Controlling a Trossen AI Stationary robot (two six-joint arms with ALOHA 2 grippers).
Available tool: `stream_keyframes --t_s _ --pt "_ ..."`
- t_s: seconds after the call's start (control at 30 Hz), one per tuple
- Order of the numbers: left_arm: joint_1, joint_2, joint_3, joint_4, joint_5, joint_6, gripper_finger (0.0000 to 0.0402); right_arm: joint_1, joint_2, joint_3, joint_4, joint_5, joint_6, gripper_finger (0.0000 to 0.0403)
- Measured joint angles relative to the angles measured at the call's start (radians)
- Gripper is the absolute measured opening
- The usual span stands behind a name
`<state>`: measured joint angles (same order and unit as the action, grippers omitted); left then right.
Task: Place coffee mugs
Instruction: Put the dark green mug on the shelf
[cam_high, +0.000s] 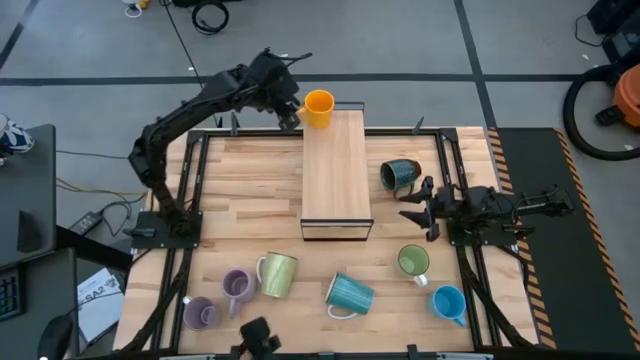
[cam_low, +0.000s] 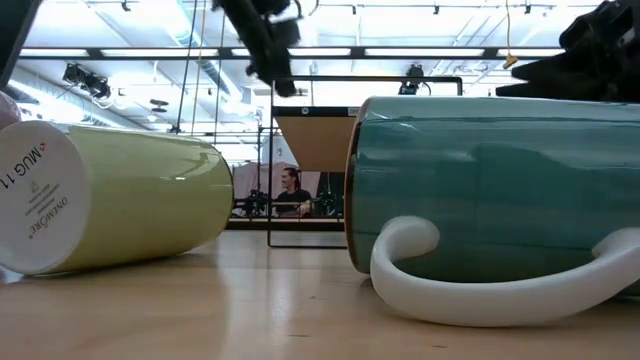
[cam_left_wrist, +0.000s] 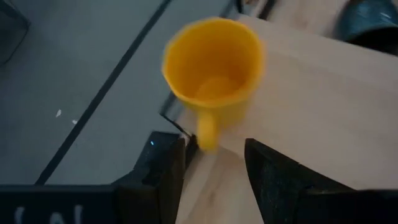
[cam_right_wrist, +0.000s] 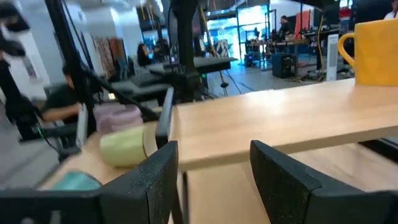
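Observation:
The orange mug (cam_high: 318, 108) stands upright on the far left corner of the raised wooden shelf (cam_high: 336, 170), its handle (cam_left_wrist: 206, 132) turned toward my left gripper (cam_left_wrist: 214, 158). That gripper (cam_high: 292, 110) hovers open just left of the mug, its fingers on either side of the handle's line without touching it. My right gripper (cam_high: 420, 205) waits open at the table's right side, level, with nothing between its fingers (cam_right_wrist: 214, 180). The other coffee mugs are on the table: a dark teal one (cam_high: 400, 175) lies on its side right of the shelf.
Along the near edge are two lilac mugs (cam_high: 237, 286) (cam_high: 199, 313), a yellow-green mug (cam_high: 277, 274) and a ribbed teal mug (cam_high: 350, 294) on their sides, and a green (cam_high: 413, 262) and a blue (cam_high: 449, 302) mug. A person (cam_low: 290, 190) sits in the room behind.

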<state>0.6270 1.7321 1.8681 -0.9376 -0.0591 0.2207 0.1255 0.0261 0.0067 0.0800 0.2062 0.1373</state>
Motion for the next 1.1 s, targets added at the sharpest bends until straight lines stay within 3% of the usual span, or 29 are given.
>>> stream_keyframes --t_s 0.33,0.5,0.8,1.1 --pt "-0.15 -0.202 -0.009 -0.216 0.001 -0.047 0.0172 0.004 0.0 0.051 0.055 0.003 0.045 0.0205" --pt "-0.224 -0.332 -0.148 -0.189 -0.002 -0.109 0.0172 0.004 0.019 0.13 -0.01 0.035 0.037 0.0205" --pt "-0.323 -0.532 -0.539 0.023 -0.052 -0.207 0.0172 0.004 0.201 0.352 -0.364 0.143 0.13 0.0203" --pt "-0.387 -0.553 -0.707 0.129 -0.052 -0.238 0.0172 -0.011 0.436 0.524 -0.724 0.171 0.348 0.0203"
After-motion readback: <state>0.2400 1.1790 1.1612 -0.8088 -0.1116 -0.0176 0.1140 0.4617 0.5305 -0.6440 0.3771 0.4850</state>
